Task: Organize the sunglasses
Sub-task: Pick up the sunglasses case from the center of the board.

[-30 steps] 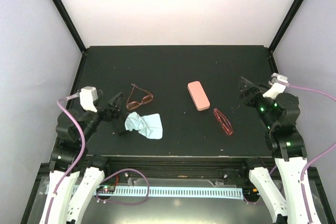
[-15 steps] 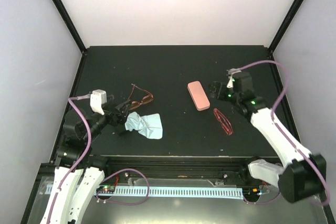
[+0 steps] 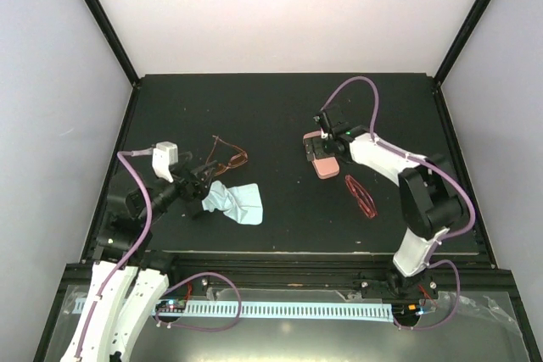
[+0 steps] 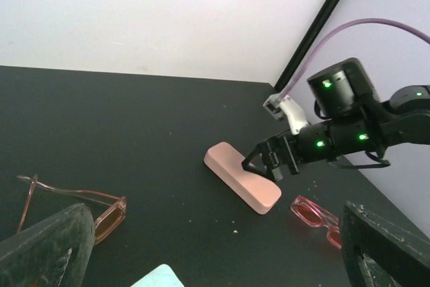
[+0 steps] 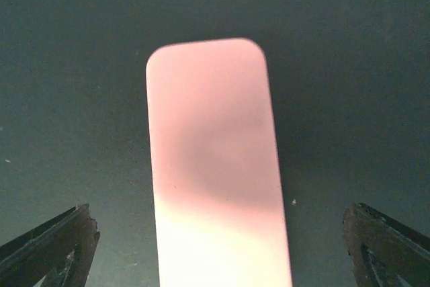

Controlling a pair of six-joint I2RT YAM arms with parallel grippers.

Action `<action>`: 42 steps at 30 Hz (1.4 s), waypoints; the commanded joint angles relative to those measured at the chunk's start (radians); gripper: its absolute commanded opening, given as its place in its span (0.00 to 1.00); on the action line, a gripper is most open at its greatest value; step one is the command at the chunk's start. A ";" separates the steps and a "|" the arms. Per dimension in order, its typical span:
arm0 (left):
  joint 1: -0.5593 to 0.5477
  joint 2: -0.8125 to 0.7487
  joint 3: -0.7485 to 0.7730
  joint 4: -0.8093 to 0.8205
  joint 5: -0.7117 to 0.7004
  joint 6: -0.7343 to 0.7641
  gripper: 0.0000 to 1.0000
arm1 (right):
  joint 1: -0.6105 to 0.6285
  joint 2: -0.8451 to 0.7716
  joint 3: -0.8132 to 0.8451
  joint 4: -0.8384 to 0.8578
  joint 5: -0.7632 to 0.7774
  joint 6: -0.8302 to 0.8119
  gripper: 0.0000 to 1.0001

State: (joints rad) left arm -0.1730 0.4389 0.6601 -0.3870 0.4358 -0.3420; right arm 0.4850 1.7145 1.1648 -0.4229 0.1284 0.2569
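The amber-brown sunglasses (image 3: 227, 158) lie open on the black table, left of centre; they also show in the left wrist view (image 4: 80, 203). The red sunglasses (image 3: 361, 197) lie right of centre, also seen in the left wrist view (image 4: 316, 214). My left gripper (image 3: 206, 182) is open and empty, just near-left of the amber pair; its dark fingers (image 4: 47, 247) frame the left wrist view. My right gripper (image 3: 318, 148) is open and straddles the pink case (image 3: 321, 157), which fills the right wrist view (image 5: 215, 166) between its fingers (image 5: 50, 247). I cannot tell if the fingers touch the case.
A pale blue cloth (image 3: 233, 201) lies crumpled beside my left gripper, near the amber pair. The table (image 3: 280, 108) has a raised black frame at its edges. The right arm stretches across the right half of the table above the red pair's far side.
My right arm has swung from the table's right edge leftward and now sits over the pink case. My left gripper has edged right toward the amber sunglasses.
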 commanded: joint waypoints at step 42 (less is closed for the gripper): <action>-0.047 0.497 -0.072 0.437 0.367 -0.446 0.99 | 0.071 -0.249 -0.178 0.438 -0.894 0.413 0.60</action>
State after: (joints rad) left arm -0.1829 0.8391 0.5476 -0.0891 0.7090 -0.7052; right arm 0.5171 1.4918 0.9974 -0.1726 -0.5999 0.5297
